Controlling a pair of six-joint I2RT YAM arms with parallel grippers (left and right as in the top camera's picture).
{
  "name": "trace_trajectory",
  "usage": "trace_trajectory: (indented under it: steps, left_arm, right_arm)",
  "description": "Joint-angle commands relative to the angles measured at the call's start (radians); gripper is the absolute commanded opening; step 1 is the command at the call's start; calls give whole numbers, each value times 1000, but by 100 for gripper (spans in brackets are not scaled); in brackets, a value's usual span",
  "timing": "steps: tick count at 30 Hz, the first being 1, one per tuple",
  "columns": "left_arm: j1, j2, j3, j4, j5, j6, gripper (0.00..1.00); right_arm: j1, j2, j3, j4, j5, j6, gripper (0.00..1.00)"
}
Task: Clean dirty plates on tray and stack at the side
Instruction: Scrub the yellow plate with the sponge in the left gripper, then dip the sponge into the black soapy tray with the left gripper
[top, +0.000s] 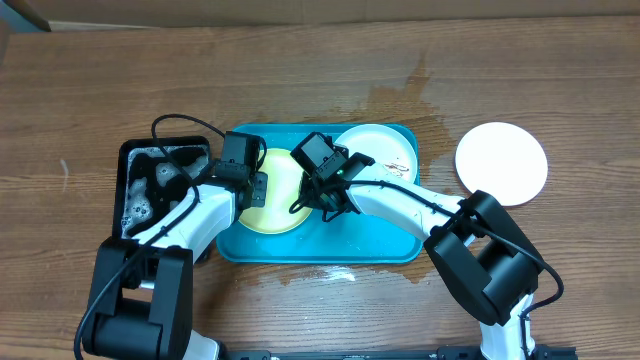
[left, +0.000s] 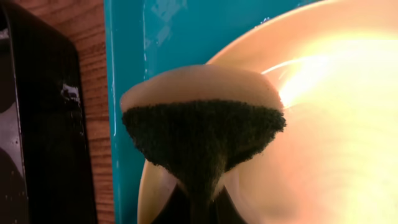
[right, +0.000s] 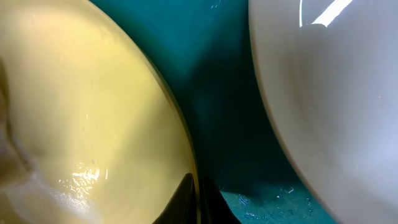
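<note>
Wooden table (top: 300, 70) — sponge (left: 199, 130) on yellow-green plate (top: 278, 208) in turquoise tray (top: 385, 240).

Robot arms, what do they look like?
The left arm and the right arm each have smooth white tube-shaped middle sections, with chunky black boxy joints and black ends. Thin black cables loop along them. No markings can be seen.
</note>
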Motion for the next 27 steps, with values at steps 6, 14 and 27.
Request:
trace_trajectory:
  steps: [6, 14, 27]
  left_arm:
    - [5, 85, -12, 58, -48, 29, 4]
    - [5, 90, -12, 216, -70, 52, 4]
    - [5, 8, 180, 383, 13, -62, 4]
  right_arm:
    - [-3, 24, -20, -6, 21, 3, 4]
    - [-3, 24, -20, -5, 21, 3, 4]
    - [-3, 24, -20, -5, 21, 3, 4]
